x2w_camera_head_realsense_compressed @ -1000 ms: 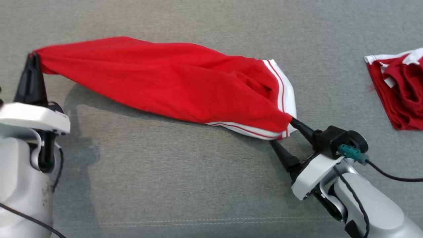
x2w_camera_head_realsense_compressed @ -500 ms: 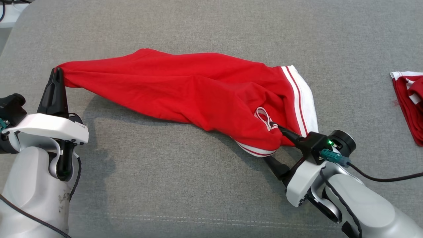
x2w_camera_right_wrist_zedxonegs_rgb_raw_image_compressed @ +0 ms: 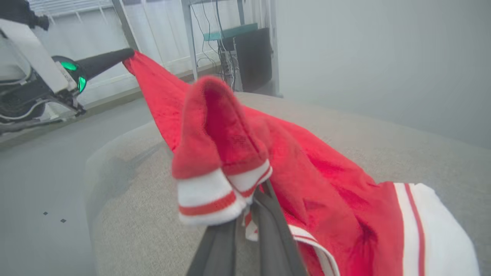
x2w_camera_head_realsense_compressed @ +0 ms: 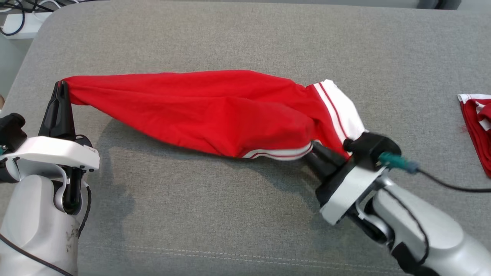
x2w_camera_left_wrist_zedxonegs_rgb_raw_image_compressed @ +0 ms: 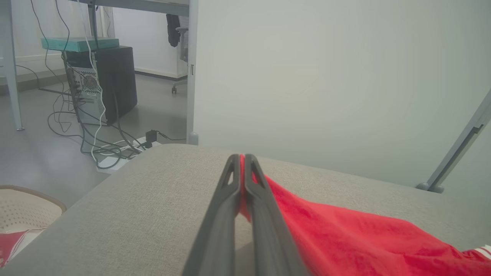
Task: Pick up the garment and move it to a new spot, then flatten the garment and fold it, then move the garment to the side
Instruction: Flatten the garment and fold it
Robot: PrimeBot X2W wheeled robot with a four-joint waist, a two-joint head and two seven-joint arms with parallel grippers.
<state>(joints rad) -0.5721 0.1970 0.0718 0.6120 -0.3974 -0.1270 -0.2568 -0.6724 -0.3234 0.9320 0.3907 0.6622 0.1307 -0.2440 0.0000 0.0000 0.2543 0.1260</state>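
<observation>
Since a second ago your right gripper (x2w_camera_head_realsense_compressed: 320, 153) has gone from standing spread astride the striped hem (x2w_camera_head_realsense_compressed: 337, 111) to clenching it, and the head camera has tipped, so the whole picture is sitting differently.

In the head view, the red garment (x2w_camera_head_realsense_compressed: 215, 111) is hanging stretched between your two arms over the grey cushion (x2w_camera_head_realsense_compressed: 230, 222); you cannot tell whether its sagging middle is touching the fabric. Your left gripper (x2w_camera_head_realsense_compressed: 61, 90) is pinching the plain red end at the left. A second red garment (x2w_camera_head_realsense_compressed: 477, 126) is lying at the right edge, well apart.

In the left wrist view, your fingers (x2w_camera_left_wrist_zedxonegs_rgb_raw_image_compressed: 226, 214) are pressing together with a sliver of red cloth caught between their tips, the rest trailing off to the right.

In the right wrist view, your fingers (x2w_camera_right_wrist_zedxonegs_rgb_raw_image_compressed: 276, 237) are gripping the white-and-red hem, a fold bunching up over them, while the left gripper (x2w_camera_right_wrist_zedxonegs_rgb_raw_image_compressed: 126, 55) is holding the far end at upper left.
</observation>
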